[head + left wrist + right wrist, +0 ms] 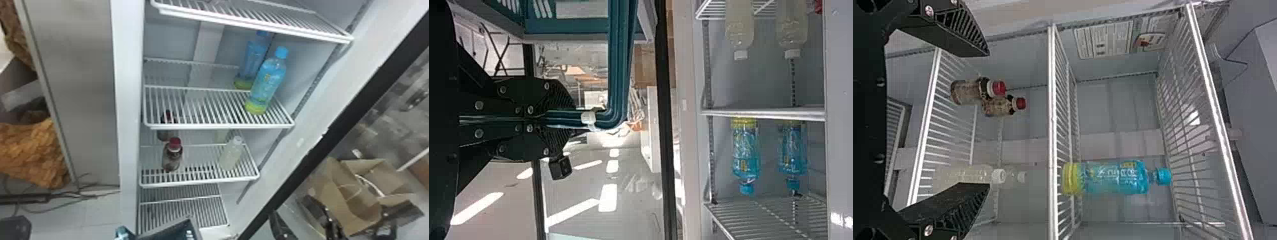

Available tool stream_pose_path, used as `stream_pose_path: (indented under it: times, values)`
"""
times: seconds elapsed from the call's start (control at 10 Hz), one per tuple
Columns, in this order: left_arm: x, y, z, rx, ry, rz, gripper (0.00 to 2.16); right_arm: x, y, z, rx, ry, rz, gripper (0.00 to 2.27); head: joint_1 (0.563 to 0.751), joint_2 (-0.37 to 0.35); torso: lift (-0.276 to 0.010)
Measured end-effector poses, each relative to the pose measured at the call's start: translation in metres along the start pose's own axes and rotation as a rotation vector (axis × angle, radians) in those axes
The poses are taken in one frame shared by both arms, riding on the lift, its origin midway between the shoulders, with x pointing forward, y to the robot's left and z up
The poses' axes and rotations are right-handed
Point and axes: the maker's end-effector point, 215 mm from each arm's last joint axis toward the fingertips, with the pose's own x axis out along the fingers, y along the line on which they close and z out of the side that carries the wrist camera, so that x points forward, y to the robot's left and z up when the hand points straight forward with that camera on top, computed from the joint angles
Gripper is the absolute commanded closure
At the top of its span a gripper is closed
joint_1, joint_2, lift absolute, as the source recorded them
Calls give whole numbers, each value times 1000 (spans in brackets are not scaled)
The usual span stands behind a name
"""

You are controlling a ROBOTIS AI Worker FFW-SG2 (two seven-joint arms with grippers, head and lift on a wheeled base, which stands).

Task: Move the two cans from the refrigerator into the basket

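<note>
**Basket held up, right fingers spread at the shelf**

The right gripper [988,119] has its fingers wide apart and nothing between them, facing the lower shelf [198,183] of the refrigerator [127,95]. The left gripper [565,119] has its fingers clamped on the handle [618,75] of the basket [566,25].

The likely pair to move is the red-capped bottles [172,159], though I cannot be certain; they stand toward that shelf's left edge, one behind the other. The next move should shift the fingers off the midline toward them—in front of the nearer bottle, level with its body rather than its cap. Go in straight, close gently, and lift clear of the wires before drawing out; coming in askew could knock one bottle into the other.

Both stand upright, caps up, long axis vertical—square to the shelf, so a level approach suits them.
</note>
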Motion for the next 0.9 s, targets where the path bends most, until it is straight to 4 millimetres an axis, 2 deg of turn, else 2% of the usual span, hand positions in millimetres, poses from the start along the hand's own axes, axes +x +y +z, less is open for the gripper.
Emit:
stream_pose_path:
  times: [0.9]
  values:
    - [2,0,-1,4,9,3,1197,-3,-2,4,-2,-7,-15,117,695,-350,-35]
